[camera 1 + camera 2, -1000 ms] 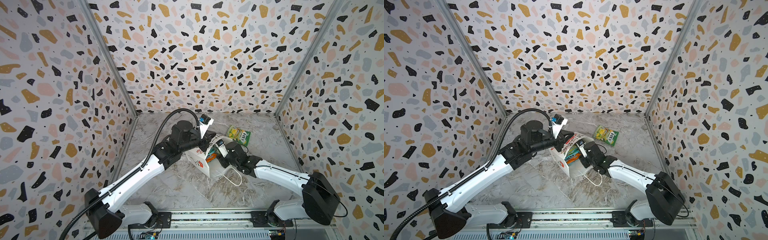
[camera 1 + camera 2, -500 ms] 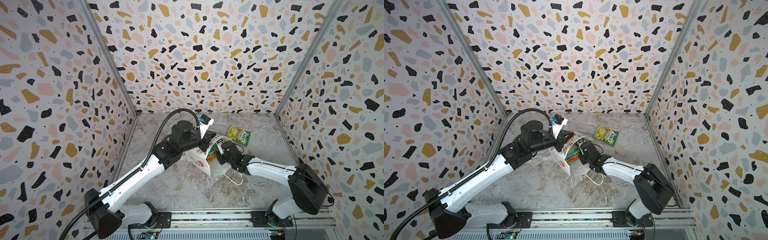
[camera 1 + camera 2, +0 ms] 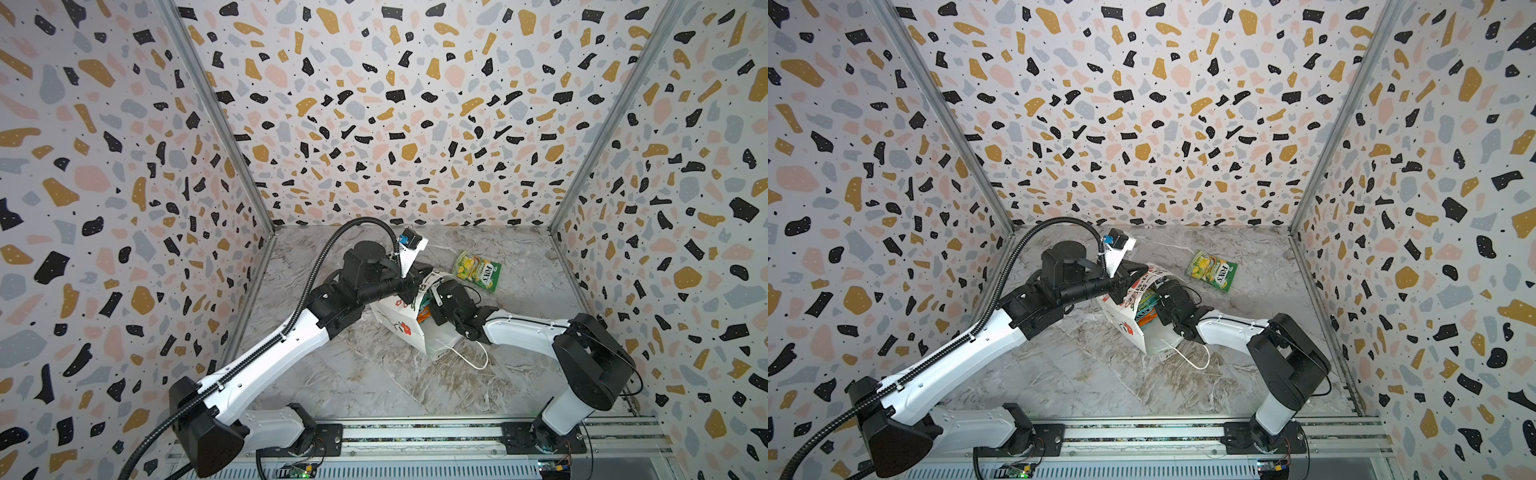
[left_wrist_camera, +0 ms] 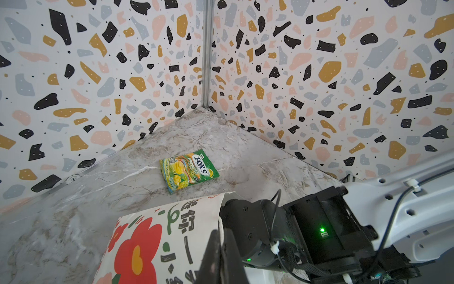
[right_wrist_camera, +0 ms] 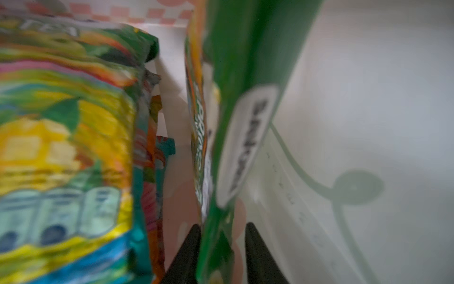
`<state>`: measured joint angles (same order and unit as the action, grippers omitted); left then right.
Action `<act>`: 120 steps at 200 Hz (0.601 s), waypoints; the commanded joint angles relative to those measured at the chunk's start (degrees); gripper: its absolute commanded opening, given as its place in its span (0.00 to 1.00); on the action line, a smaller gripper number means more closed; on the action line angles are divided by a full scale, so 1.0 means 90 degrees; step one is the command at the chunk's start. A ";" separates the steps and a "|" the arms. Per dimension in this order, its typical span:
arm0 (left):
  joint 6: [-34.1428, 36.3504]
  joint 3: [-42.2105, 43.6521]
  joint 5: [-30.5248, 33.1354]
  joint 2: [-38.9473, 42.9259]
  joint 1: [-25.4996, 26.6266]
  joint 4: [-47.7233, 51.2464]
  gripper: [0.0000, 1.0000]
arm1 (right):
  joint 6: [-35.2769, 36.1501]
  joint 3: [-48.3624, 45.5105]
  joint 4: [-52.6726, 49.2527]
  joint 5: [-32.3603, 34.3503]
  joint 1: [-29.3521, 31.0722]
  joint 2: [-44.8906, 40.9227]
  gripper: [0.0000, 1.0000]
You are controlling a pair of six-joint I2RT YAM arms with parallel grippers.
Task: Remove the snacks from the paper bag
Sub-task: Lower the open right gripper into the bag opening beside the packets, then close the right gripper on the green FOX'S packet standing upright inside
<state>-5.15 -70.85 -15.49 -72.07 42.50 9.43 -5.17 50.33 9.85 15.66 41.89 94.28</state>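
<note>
While the table (image 3: 374,374) carries everything, the bag (image 3: 399,322) is recorded as the largest item on it. In both top views it is seen tilted, with its mouth turned toward the right arm and its red-flower face (image 3: 1126,326) toward the left arm.

The left gripper (image 4: 222,255) is pressed together on the bag's rim. A white cord is seen running into the pinch. The printed face of the bag (image 4: 152,233) lies just beside these jaws.

The right gripper (image 5: 223,225) is reached deep into the bag's mouth, so its fingers are hidden in both top views. Its jaws are noted as partly spread. The dark green pouch (image 5: 245,73) is straddled edge-on between them. One finger (image 5: 191,246) is touching the pouch, and a thin gap is seen at the other. No firm clamp is confirmed.

A green-yellow pouch (image 5: 61,135) is stacked inside the bag, close beside the touching finger. A teal pouch (image 5: 168,147) and an orange pouch (image 5: 153,110) are wedged behind it. Their edges are also seen at the bag's mouth (image 3: 1147,320).

One loose pouch (image 3: 478,270), green-yellow, is lying flat on the table outside the bag. It lies beyond both grippers toward the back wall and is touched by neither (image 4: 189,171).

A cord handle (image 3: 469,357) is trailed on the table under the right forearm.
</note>
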 commanded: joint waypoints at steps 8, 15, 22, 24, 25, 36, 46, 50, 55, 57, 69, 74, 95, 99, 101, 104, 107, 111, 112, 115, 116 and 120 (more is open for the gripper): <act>0.0054 -0.0003 -0.0012 0.0059 0.0022 -0.0137 0.00 | 0.0093 0.0200 0.0048 -0.0265 -0.0113 -0.0128 0.15; 0.0055 -0.0008 -0.0018 0.0059 0.0024 -0.0137 0.00 | 0.0120 0.0209 0.0011 -0.0320 -0.0108 -0.0161 0.10; 0.0049 -0.0009 -0.0015 0.0049 0.0024 -0.0132 0.00 | 0.0134 0.0192 -0.0018 -0.0385 -0.0104 -0.0211 0.06; 0.0053 -0.0009 -0.0017 0.0044 0.0024 -0.0130 0.00 | 0.0135 0.0190 -0.0027 -0.0403 -0.0101 -0.0229 0.06; 0.0054 -0.0009 -0.0017 0.0042 0.0024 -0.0130 0.00 | 0.0140 0.0185 -0.0028 -0.0407 -0.0102 -0.0235 0.05; 0.0047 -0.0012 -0.0004 0.0039 0.0024 -0.0139 0.00 | 0.0156 0.0134 -0.0049 -0.0481 -0.0085 -0.0345 0.01; 0.0054 -0.0006 0.0015 0.0041 0.0021 -0.0134 0.00 | 0.0167 0.0074 -0.0068 -0.0554 -0.0074 -0.0468 0.00; 0.0054 -0.0004 0.0012 0.0039 0.0024 -0.0133 0.00 | 0.0172 0.0056 -0.0077 -0.0588 -0.0066 -0.0521 0.00; 0.0056 0.0000 0.0021 0.0040 0.0024 -0.0131 0.00 | 0.0183 0.0018 -0.0088 -0.0635 -0.0060 -0.0590 0.00; 0.0055 -0.0007 0.0021 0.0039 0.0024 -0.0133 0.00 | 0.0188 0.0010 -0.0093 -0.0656 -0.0056 -0.0626 0.00; 0.0054 -0.0003 0.0026 0.0035 0.0016 -0.0135 0.00 | 0.0202 -0.0072 -0.0117 -0.0742 -0.0031 -0.0806 0.00; 0.0052 0.0000 0.0030 0.0022 0.0024 -0.0133 0.00 | 0.0212 -0.0113 -0.0129 -0.0770 -0.0017 -0.0888 0.00; 0.0054 -0.0003 0.0041 0.0012 0.0024 -0.0132 0.00 | 0.0262 -0.0299 -0.0146 -0.0851 0.0042 -0.1276 0.00; 0.0047 0.0000 0.0046 0.0010 0.0024 -0.0134 0.00 | 0.0270 -0.0327 -0.0164 -0.0868 0.0049 -0.1346 0.00; 0.0045 -0.0002 0.0047 0.0010 0.0024 -0.0131 0.00 | 0.0271 -0.0342 -0.0171 -0.0875 0.0052 -0.1384 0.00; 0.0045 -0.0005 0.0042 0.0011 0.0024 -0.0133 0.00 | 0.0280 -0.0359 -0.0183 -0.0901 0.0049 -0.1436 0.00; 0.0043 -0.0006 0.0041 0.0010 0.0024 -0.0134 0.00 | 0.0293 -0.0378 -0.0206 -0.0911 0.0052 -0.1495 0.00; 0.0045 -0.0004 0.0043 0.0004 0.0018 -0.0136 0.00 | 0.0291 -0.0398 -0.0232 -0.0937 0.0062 -0.1573 0.00; 0.0040 -0.0006 0.0042 0.0002 0.0021 -0.0133 0.00 | 0.0291 -0.0402 -0.0238 -0.0943 0.0062 -0.1586 0.00; 0.0033 -0.0004 0.0041 0.0001 0.0016 -0.0134 0.00 | 0.0291 -0.0419 -0.0260 -0.0948 0.0062 -0.1627 0.00; 0.0039 -0.0006 0.0041 0.0000 0.0020 -0.0132 0.00 | 0.0291 -0.0427 -0.0262 -0.0949 0.0062 -0.1652 0.00; 0.0033 -0.0002 0.0041 0.0003 0.0024 -0.0139 0.00 | 0.0291 -0.0440 -0.0309 -0.0959 0.0072 -0.1726 0.00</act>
<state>-5.15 -70.85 -15.33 -72.07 42.50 9.45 -3.29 46.68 7.01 8.32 42.09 83.57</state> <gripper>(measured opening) 0.047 0.053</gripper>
